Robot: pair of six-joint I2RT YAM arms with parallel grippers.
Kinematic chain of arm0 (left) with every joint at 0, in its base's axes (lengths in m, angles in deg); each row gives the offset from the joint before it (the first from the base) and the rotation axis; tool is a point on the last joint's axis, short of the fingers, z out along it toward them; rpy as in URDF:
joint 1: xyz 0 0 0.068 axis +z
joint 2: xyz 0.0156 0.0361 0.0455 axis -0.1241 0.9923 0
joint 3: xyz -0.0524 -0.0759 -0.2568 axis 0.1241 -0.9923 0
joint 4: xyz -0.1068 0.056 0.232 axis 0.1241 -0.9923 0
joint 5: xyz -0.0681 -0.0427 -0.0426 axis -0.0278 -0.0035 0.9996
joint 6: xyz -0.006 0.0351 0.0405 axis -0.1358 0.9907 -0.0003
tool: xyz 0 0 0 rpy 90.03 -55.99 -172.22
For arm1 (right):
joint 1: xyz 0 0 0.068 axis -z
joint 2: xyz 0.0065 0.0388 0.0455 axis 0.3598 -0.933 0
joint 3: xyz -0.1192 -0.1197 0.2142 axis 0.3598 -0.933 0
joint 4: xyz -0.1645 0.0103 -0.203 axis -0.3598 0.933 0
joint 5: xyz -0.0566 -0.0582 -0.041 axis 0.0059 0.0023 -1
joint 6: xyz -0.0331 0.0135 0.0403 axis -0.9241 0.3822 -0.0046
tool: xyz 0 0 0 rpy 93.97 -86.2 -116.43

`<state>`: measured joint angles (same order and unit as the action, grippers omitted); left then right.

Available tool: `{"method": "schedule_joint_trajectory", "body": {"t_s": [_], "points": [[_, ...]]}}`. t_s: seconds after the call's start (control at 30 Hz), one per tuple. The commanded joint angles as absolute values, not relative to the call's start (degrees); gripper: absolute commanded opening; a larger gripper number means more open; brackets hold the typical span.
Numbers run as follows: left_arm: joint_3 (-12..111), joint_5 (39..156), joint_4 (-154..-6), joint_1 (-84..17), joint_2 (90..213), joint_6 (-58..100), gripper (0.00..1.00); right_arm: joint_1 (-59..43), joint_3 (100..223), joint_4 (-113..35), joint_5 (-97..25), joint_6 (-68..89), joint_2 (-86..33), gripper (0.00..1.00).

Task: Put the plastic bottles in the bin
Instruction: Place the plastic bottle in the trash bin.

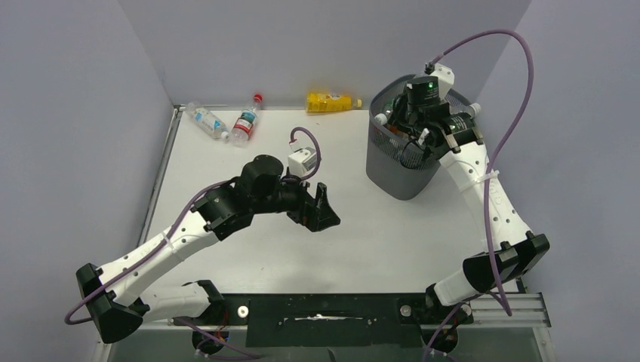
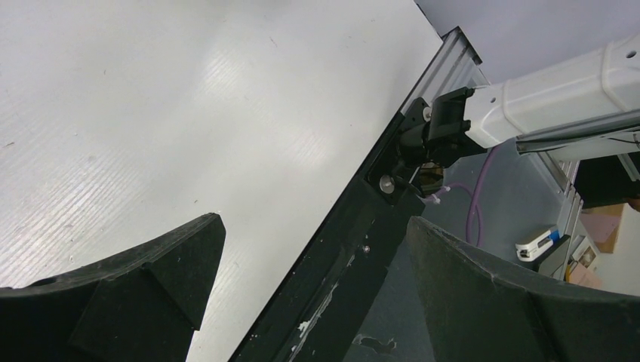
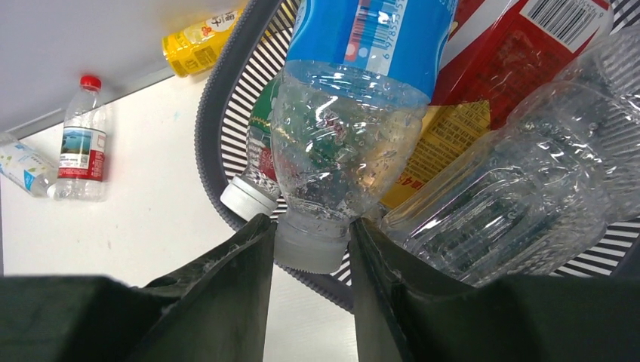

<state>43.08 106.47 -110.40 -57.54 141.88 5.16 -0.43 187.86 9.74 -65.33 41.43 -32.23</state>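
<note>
While my right gripper (image 3: 311,241) pinches the clear, blue-labelled plastic bottle (image 3: 343,136) by its white cap above the dark grey mesh bin (image 1: 392,170) at upper right, my left gripper (image 1: 324,213) hangs spread wide mid-frame.

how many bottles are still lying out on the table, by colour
clear: 2, the red-capped bottle and the pale-labelled bottle
yellow: 1, the yellow bottle
total: 3
</note>
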Motion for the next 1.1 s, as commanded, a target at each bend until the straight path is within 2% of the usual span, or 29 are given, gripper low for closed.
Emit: {"method": "schedule_joint_trajectory", "body": {"t_s": [0.0, 0.03, 0.13, 0.2, 0.4, 0.57, 0.7, 0.9, 1.07], "points": [[46.8, 106.4, -109.3, -57.1, 141.7, 5.4, 0.93, -0.8, 188.5, 8.6, -64.7, 42.9, -28.2, 0.42], [47.0, 106.3, -109.5, -57.2, 141.7, 5.4, 0.93, -0.8, 188.6, 8.9, -64.4, 43.0, -27.9, 0.49], [47.8, 105.6, -110.0, -57.1, 141.7, 5.5, 0.93, -0.8, 189.2, 9.8, -63.8, 43.3, -27.1, 0.58], [48.5, 105.3, -110.4, -57.1, 141.9, 5.6, 0.93, -0.8, 189.3, 10.5, -63.2, 43.4, -26.5, 0.67], [51.5, 103.2, -112.1, -56.7, 143.6, 6.5, 0.94, -0.8, 190.7, 12.2, -62.2, 43.5, -25.7, 0.78], [56.6, 100.8, -115.0, -53.1, 146.8, 8.5, 0.98, -1.2, 195.9, 15.3, -61.9, 42.5, -25.7, 1.0], [59.1, 104.5, -113.7, -44.3, 150.6, 10.3, 0.98, -2.6, 200.1, 17.6, -61.8, 41.1, -25.8, 0.98], [60.9, 112.7, -102.5, -28.1, 160.0, 9.2, 0.98, -8.2, 204.7, 20.9, -62.6, 38.8, -26.4, 0.98], [66.2, 112.2, -92.6, -24.4, 173.3, 11.7, 0.98, -14.3, 207.1, 20.7, -62.4, 36.4, -28.3, 0.98]]}}
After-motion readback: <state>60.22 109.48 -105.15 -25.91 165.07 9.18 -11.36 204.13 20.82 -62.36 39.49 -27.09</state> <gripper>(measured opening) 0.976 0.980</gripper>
